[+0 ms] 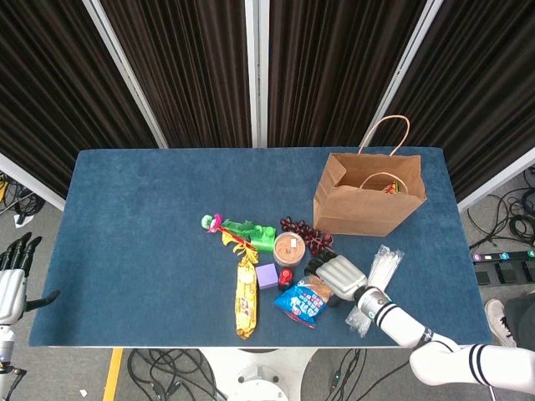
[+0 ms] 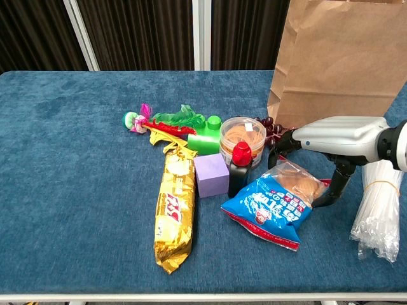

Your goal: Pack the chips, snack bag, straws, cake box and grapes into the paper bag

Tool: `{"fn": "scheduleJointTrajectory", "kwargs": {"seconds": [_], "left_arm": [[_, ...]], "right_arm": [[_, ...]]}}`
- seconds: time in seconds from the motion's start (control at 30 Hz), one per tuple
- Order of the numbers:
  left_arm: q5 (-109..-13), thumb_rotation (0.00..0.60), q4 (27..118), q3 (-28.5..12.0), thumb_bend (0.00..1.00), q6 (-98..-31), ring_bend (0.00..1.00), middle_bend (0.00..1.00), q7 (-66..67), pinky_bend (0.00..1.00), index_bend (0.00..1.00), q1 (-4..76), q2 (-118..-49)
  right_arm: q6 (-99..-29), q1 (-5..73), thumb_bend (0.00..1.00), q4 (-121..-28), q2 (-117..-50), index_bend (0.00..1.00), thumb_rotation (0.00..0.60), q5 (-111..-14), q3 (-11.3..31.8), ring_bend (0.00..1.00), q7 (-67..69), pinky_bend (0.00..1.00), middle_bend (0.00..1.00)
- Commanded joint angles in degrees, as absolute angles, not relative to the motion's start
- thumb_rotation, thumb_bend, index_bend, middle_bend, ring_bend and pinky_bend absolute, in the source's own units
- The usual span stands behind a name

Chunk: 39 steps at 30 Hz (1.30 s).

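The blue snack bag (image 2: pixel 275 204) lies flat on the blue table (image 1: pixel 142 225), just in front of the round clear tub (image 2: pixel 242 138) and beside the purple cube (image 2: pixel 211 175). The right hand (image 2: pixel 321 143) hangs over its far edge, fingers curled down toward the wrapper and thumb reaching under its right side (whether it truly grips, neither view settles). Only the head view looks into the open paper bag (image 1: pixel 368 196), which stands upright at the back right. The straws (image 1: pixel 381 271) lie beneath the right forearm, the grapes (image 1: pixel 305 232) by the bag. The left hand (image 1: pixel 15 271) waits off the table's left edge, fingers spread, holding nothing.
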<state>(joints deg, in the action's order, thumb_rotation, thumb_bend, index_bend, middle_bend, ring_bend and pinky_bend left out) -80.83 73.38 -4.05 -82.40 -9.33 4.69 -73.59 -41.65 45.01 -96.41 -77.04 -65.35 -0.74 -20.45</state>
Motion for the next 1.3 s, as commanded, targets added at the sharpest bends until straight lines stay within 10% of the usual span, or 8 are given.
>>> {"fn": "scheduleJointTrajectory", "kwargs": {"seconds": [0.03,0.33,0.87,1.3], "left_arm": [[-80.62,0.600,73.03,-4.06,0.09,-82.19,0.00,0.01,-9.58,0.16,0.04,4.62,-73.76],[-80.21,0.600,72.10,-4.14,0.09,-81.76,0.00,0.01,-10.37,0.16,0.05,4.43,-74.01],[-80.05,0.600,71.93,-4.16,0.09,-80.96,0.00,0.01,-10.52,0.16,0.05,4.47,-73.96],[-81.04,0.600,74.99,-4.15,0.09,-81.25,0.00,0.01,-8.07,0.16,0.05,5.08,-73.18]], "right_arm": [[-41.16,45.52,0.06,-95.41,-78.00,0.27,0.600,-64.53,-0.61,0.07,-20.83,0.19,0.20],[-40.93,46.28,0.09,-92.72,-80.62,0.39,0.600,-62.82,-0.91,0.13,-22.23,0.25,0.27],[-47.86,44.47,0.29,-94.53,-78.83,0.84,0.600,-65.13,-0.10,0.56,-23.89,0.69,0.62],[-56.28,42.01,0.31,-107.91,-62.91,0.88,0.600,-69.74,4.46,0.58,-21.63,0.72,0.65]]}}
